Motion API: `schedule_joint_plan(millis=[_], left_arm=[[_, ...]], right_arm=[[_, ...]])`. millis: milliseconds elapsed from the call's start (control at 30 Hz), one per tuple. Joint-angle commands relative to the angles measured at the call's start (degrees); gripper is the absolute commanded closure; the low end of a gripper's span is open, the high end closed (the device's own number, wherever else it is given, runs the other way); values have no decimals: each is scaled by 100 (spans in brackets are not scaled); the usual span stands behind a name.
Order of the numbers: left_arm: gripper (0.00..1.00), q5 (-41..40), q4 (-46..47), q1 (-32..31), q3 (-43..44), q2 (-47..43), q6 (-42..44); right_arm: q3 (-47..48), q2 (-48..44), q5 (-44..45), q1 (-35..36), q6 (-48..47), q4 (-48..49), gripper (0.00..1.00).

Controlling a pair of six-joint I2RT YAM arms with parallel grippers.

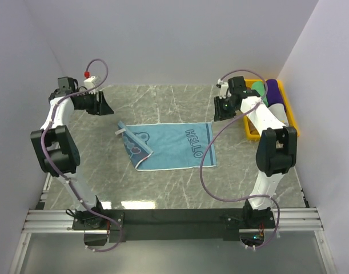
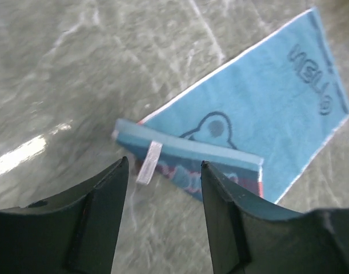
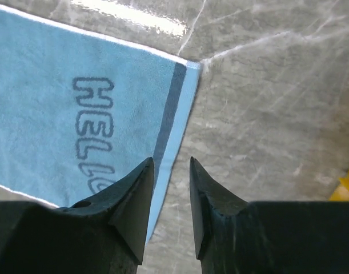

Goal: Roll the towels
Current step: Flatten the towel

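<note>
Blue towel lies flat mid-table, long axis left-right. Its left end is doubled over into a flat fold with a white tag. Left gripper hangs far-left of it, jaws half open and empty. The fold is to its near-right. Right gripper hangs off the far-right corner, jaws slightly apart and empty. Cloth is thin soft terry with a white hem and HELLO print. Table is marble-look. Yellow bin far right holds several short rolls.
</note>
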Motion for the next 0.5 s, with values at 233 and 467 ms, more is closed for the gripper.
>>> schedule_joint_plan(millis=[233, 467], left_arm=[[53, -2725, 337, -2180, -1899, -2019, -976], [56, -3684, 805, -3683, -2508, -1917, -1760]], right_arm=[[-742, -624, -890, 370, -14, -473, 74], [-997, -9, -1232, 449, 240, -271, 77]])
